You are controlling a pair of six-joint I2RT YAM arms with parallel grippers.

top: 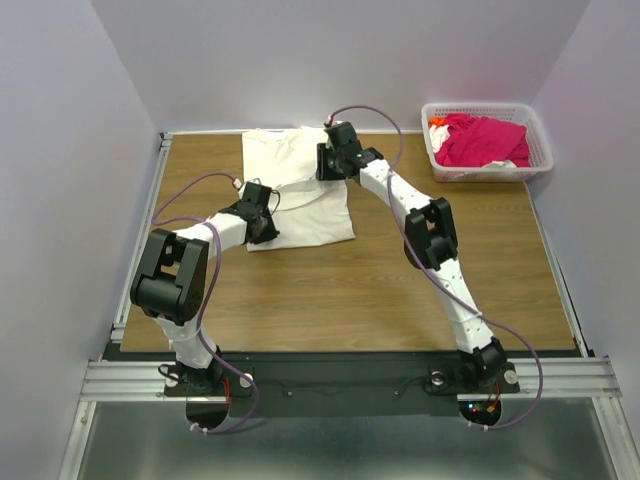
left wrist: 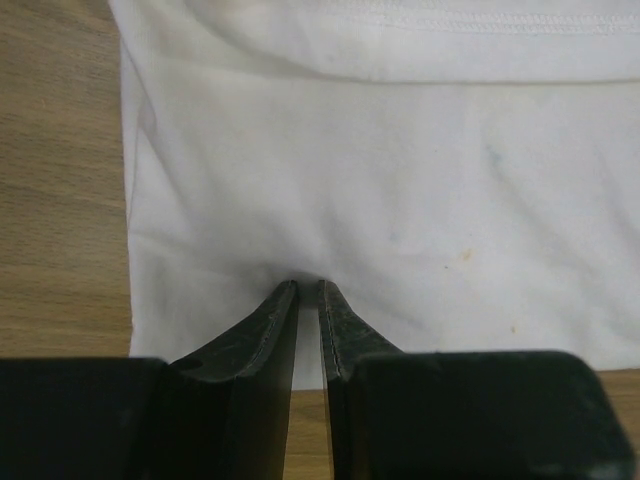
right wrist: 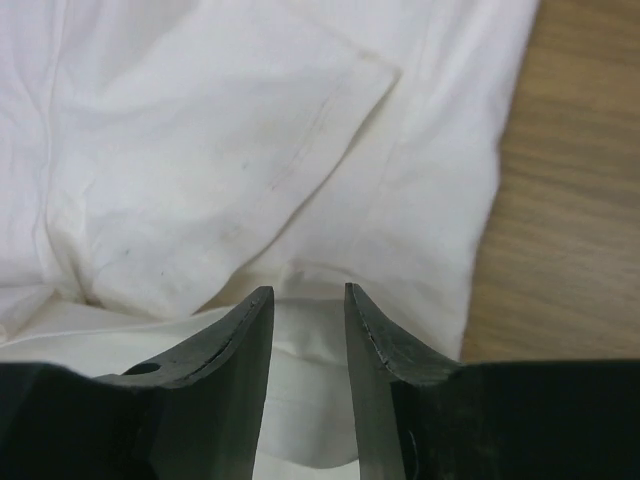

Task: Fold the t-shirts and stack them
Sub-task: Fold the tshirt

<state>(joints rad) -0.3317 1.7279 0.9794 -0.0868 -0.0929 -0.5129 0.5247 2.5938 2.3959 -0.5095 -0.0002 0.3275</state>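
The off-white t-shirt lies partly folded on the far middle of the table, one sleeve folded in over the body. My left gripper is at its near left edge. It is shut on the cloth, which puckers at the tips of my left gripper. My right gripper is on the shirt's far right part. In the right wrist view my right gripper has its jaws a little apart with nothing held between them. The magenta-pink t-shirt lies crumpled in the basket.
A white lattice basket stands at the far right corner with the pink shirt and some orange and white cloth in it. Bare wooden table lies between the shirt and the arm bases. Grey walls close in the table on three sides.
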